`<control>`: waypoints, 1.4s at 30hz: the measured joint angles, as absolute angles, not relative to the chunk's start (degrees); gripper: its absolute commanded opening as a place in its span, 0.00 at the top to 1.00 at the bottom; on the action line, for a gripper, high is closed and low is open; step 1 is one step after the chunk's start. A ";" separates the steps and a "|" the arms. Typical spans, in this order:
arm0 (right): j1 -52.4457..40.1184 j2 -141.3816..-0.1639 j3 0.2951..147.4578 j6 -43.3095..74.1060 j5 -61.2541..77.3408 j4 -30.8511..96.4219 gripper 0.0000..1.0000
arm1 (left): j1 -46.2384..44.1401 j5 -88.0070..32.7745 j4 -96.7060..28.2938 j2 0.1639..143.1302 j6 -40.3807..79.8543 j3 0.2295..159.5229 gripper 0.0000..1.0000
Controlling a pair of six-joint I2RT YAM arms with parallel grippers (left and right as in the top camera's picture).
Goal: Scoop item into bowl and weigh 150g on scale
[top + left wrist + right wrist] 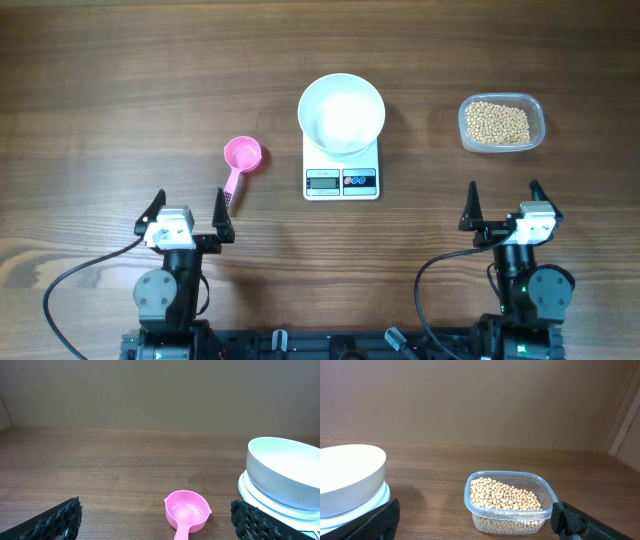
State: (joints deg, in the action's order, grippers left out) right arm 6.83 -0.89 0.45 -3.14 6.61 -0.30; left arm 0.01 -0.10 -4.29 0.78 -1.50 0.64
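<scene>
1. Left gripper [190,197]: jaws spread wide with nothing between them. It sits at the near edge of the wooden table [90,90], and its fingers [60,520] point toward the far side.
2. Pink scoop [242,156]: lies flat on the table just ahead of the left gripper, closer to its right finger than its left. The cup end is farther from the gripper and the handle points back toward it. In the left wrist view the cup is empty. The scoop is apart from both fingers.
3. Right gripper [503,190]: jaws spread wide and holding nothing, in the same posture as the left one.
4. Scale [341,170]: stands on the table ahead of the left gripper and to its right, and ahead of the right gripper and to its left. Its display and dark buttons face the grippers. The reading is too small to make out.
5. Bowl [341,112]: white, resting on the scale's platform and wider than it at the far end. The inside is bare.
6. Beans [499,122]: a tan layer inside a clear plastic tub [464,112]. The tub is almost straight ahead of the right gripper, framed between its two fingers in the right wrist view.
7. Tub and scale: well apart. The tub lies to the right of the scale as the right gripper faces them.
</scene>
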 measured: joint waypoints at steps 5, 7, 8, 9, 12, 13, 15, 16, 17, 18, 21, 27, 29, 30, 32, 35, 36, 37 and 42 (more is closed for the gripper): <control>6.83 -0.89 0.45 -3.14 6.61 -0.30 0.00 | 0.01 -0.10 -4.29 0.78 -1.50 0.64 0.00; 6.83 -0.89 0.45 -3.16 6.61 -0.27 0.00 | 0.01 -0.10 -4.32 0.78 -1.50 0.64 0.00; 6.83 -0.89 0.45 -3.14 6.61 -0.30 0.00 | 0.01 -0.10 -4.29 0.78 -1.50 0.64 0.00; 6.83 -0.89 0.45 -3.16 6.61 -0.27 0.00 | 0.01 -0.10 -4.29 0.78 -1.52 0.64 0.00; 6.83 -0.89 0.45 -3.16 6.61 -0.30 0.00 | 0.01 -0.10 -4.32 0.78 -1.52 0.64 0.00; 6.83 -0.89 0.45 -3.16 6.61 -0.30 0.00 | 0.01 -0.10 -4.29 0.78 -1.52 0.64 0.00; 6.83 -0.89 0.45 -3.14 6.61 -0.30 0.00 | 0.01 -0.10 -4.29 0.78 -1.52 0.64 0.00; 6.83 -0.89 0.45 -3.14 6.61 -0.27 0.00 | 0.01 -0.10 -4.29 0.78 -1.52 0.64 0.00; 6.83 -0.89 0.45 -3.16 6.61 -0.30 0.00 | 0.01 -0.10 -4.29 0.78 -1.52 0.64 0.00; 6.83 -0.89 0.45 -3.16 6.61 -0.27 0.00 | 0.01 -0.10 -4.29 0.78 -1.52 0.64 0.00; 6.83 -0.89 0.45 -3.16 6.61 -0.30 0.00 | 0.01 -0.10 -4.29 0.80 -1.52 0.64 0.00; 6.79 -0.89 0.45 -3.16 6.61 -0.27 0.00 | 0.01 -0.10 -4.29 0.80 -1.52 0.64 0.00; 6.79 -0.89 0.45 -3.14 6.61 -0.27 0.00 | 0.01 -0.12 -4.29 0.80 -1.52 0.64 0.00; 6.79 -0.89 0.45 -3.16 6.61 -0.30 0.00 | 0.01 -0.10 -4.29 0.80 -1.50 0.64 0.00; 6.79 -0.89 0.45 -3.14 6.61 -0.27 0.00 | 0.01 -0.23 -4.23 0.80 -1.48 0.64 0.00; 6.79 -0.89 0.45 -3.16 6.61 -0.30 0.00 | 0.01 -3.62 -3.84 0.80 -0.93 0.64 0.00; 6.79 -0.89 0.45 -3.16 6.61 -0.30 0.00 | 0.01 -5.82 -3.57 0.80 -0.73 0.64 0.00; 6.79 -0.89 0.45 -3.16 6.61 -0.30 0.00 | 0.01 -7.51 -3.31 0.80 -0.56 0.64 0.00; 6.79 -0.89 0.45 -3.14 6.61 -0.30 0.00 | -0.01 -15.64 4.78 0.80 0.08 0.40 0.00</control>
